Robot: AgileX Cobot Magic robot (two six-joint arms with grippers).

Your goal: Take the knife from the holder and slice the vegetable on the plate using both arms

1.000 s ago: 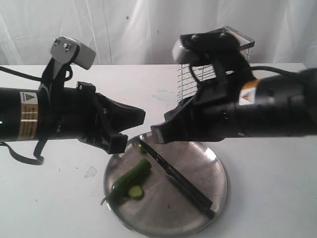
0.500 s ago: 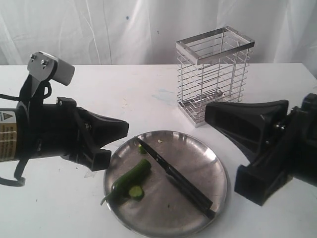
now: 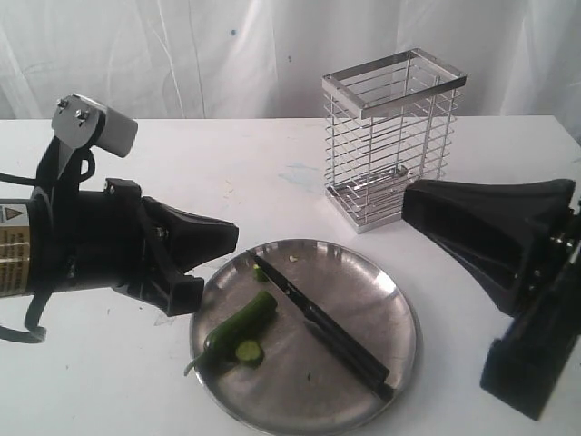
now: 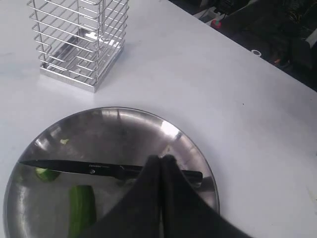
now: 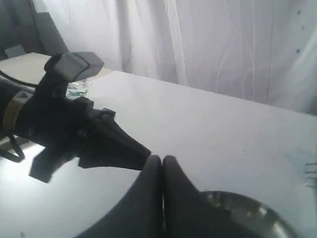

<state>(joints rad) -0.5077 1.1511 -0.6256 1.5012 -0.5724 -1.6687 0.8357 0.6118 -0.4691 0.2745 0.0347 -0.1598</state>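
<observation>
With black left hand (image 4: 161, 159) and right hand (image 5: 162, 158) closed, empty, near the round steel plate (image 3: 368, 277), the slim black-handled knife (image 3: 318, 322) lies on it, probably light and stiff, best gripped by its handle.

Green chili (image 3: 243, 320), black knife (image 3: 320, 324), shiny grey plate (image 3: 368, 286).
Pale-green cut slice (image 3: 248, 351) at the plate's eight o'clock; chrome holder (image 3: 390, 145) striped with horizontal bars; white table (image 3: 227, 173); black left arm (image 3: 91, 245), yellow label (image 3: 11, 250).

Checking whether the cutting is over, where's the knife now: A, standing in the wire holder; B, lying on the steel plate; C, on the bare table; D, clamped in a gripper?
B: the knife lies flat across the plate, beside the cut vegetable.
</observation>
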